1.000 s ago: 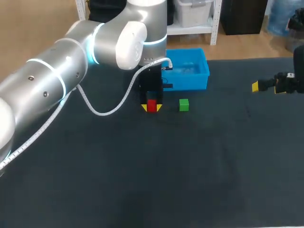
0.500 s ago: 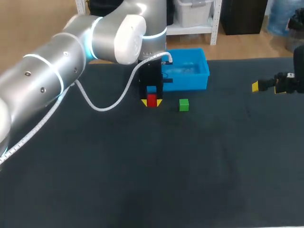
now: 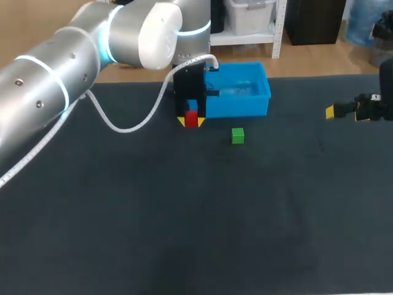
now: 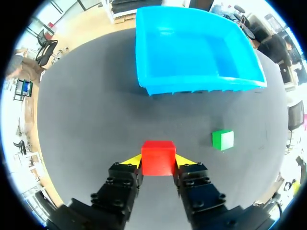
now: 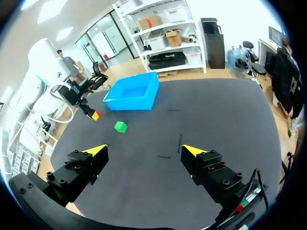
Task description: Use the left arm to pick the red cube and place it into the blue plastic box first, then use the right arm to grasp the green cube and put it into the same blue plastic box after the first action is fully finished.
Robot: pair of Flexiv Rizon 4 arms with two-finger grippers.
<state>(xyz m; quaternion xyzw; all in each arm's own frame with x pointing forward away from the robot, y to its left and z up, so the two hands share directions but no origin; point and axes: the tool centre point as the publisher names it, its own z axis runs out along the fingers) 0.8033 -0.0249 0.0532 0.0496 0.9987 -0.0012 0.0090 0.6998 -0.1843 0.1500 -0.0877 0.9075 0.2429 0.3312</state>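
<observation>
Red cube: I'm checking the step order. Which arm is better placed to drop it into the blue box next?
Left. The left pincer is shut on the red cube, close to the blue box. The right pincer is open and holds nothing, far off near the right edge of the table.

Stretch of table [image 4: 91, 124] between left hand [image 4: 158, 161] and blue box [image 4: 192, 87] wall, green cube [image 4: 223, 139] off beside

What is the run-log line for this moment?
left gripper: shut on red cube, short of blue plastic box | green cube: on table, untouched | right gripper: open, away from both cubes
</observation>
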